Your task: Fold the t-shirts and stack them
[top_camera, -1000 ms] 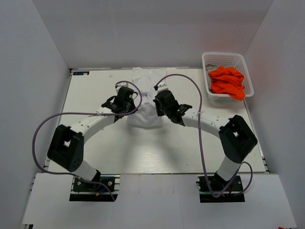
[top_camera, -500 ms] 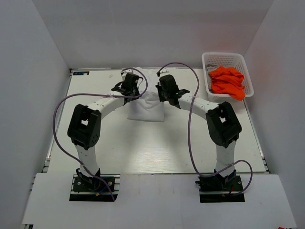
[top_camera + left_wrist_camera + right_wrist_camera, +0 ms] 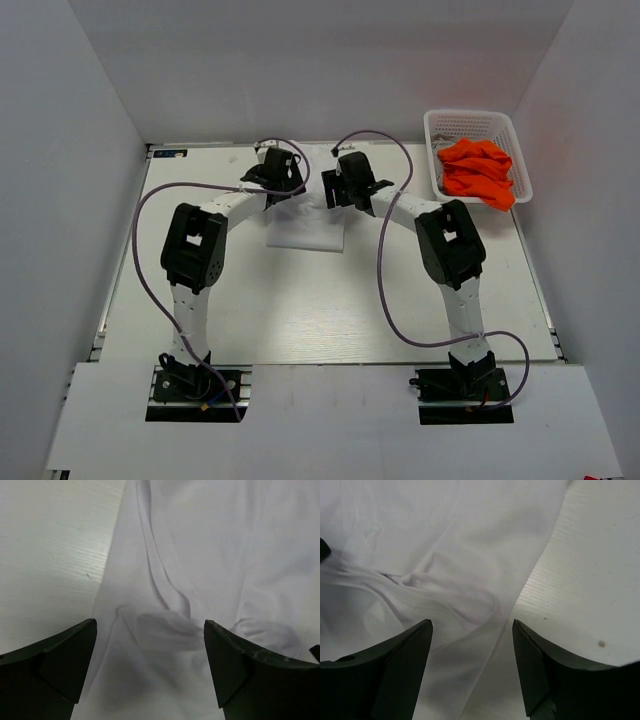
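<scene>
At the far middle of the table (image 3: 200, 300): white t-shirt (image 3: 305, 228), folded to a strip, long axis near-to-far. Well apart at far right, in the basket (image 3: 470, 122): orange t-shirt (image 3: 478, 172), closer to the right arm. Both arms stretched far forward, meeting over the strip's far end. Left gripper (image 3: 150, 625) above its left edge, right gripper (image 3: 471, 625) above its right edge, equally near. Jaws spread wide on both, gripping nothing, cloth directly beneath.

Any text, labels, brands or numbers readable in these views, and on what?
No text can be read.
The white t-shirt: no print visible.
The orange t-shirt and basket: no lettering visible.
The dark tag at the far left corner of the table: too small to read.
</scene>
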Controlling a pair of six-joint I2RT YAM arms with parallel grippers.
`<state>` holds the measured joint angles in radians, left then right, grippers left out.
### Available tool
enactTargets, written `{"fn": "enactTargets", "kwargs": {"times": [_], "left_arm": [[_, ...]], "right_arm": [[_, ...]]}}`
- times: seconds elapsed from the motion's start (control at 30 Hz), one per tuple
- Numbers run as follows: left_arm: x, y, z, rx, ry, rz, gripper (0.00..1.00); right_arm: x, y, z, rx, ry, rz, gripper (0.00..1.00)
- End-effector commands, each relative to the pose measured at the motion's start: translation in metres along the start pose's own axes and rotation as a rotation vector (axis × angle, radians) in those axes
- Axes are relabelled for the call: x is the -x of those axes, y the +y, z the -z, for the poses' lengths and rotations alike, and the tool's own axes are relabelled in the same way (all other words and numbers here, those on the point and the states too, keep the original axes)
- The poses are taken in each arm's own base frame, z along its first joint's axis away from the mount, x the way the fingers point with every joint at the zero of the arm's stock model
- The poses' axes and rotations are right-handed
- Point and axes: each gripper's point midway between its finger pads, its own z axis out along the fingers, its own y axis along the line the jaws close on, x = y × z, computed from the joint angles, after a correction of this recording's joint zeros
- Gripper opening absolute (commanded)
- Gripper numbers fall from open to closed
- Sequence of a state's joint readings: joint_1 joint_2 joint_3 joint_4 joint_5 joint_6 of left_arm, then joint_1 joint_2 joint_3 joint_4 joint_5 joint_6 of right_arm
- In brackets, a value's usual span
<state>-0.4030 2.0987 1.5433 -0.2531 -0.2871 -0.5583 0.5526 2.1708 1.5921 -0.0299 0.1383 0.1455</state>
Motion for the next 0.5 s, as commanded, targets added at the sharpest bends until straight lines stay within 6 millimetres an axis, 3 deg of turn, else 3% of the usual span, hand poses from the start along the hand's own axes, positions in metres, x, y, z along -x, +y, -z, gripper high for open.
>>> {"fn": "enactTargets", "kwargs": {"times": [0.0, 0.03, 0.07, 0.1, 0.13, 0.17, 0.2, 0.27, 0.3, 0.37, 0.4, 0.47], "left_arm": [[0.083, -0.004, 0.031, 0.009, -0.195, 0.078, 0.99], [0.089, -0.001, 0.038, 0.023, -0.21, 0.082, 0.99], [0.093, -0.001, 0.045, 0.018, -0.219, 0.086, 0.99], [0.079, 0.008, 0.046, 0.033, -0.194, 0.076, 0.99], [0.089, 0.006, 0.061, 0.012, -0.228, 0.09, 0.99], [0.083, 0.011, 0.065, 0.016, -0.221, 0.087, 0.99], [0.064, 0.018, 0.064, 0.016, -0.184, 0.074, 0.99], [0.047, 0.023, 0.071, 0.006, -0.136, 0.06, 0.99], [0.035, 0.03, 0.076, 0.008, -0.107, 0.051, 0.99], [0.015, 0.033, 0.081, -0.013, -0.054, 0.04, 0.99], [-0.007, 0.042, 0.081, -0.011, -0.006, 0.027, 0.99], [-0.025, 0.036, 0.094, -0.058, 0.032, 0.01, 0.99]], "right_arm": [[0.069, -0.004, 0.011, 0.021, -0.163, 0.009, 0.73], [0.088, -0.006, 0.027, 0.014, -0.206, 0.015, 0.76], [0.086, -0.009, 0.03, 0.006, -0.206, 0.011, 0.87], [0.078, -0.011, 0.031, 0.003, -0.194, 0.012, 0.88], [0.085, -0.007, 0.042, 0.017, -0.215, 0.013, 0.9], [0.08, -0.008, 0.05, 0.019, -0.215, -0.001, 0.9], [0.063, -0.007, 0.05, 0.026, -0.184, -0.005, 0.9], [0.047, 0.002, 0.058, 0.077, -0.153, -0.037, 0.9], [0.028, 0.004, 0.064, 0.102, -0.114, -0.047, 0.9], [0.02, 0.018, 0.075, 0.179, -0.09, -0.071, 0.9], [0.016, 0.024, 0.08, 0.204, -0.082, -0.077, 0.9], [-0.012, 0.037, 0.092, 0.277, 0.0, -0.145, 0.9]]}}
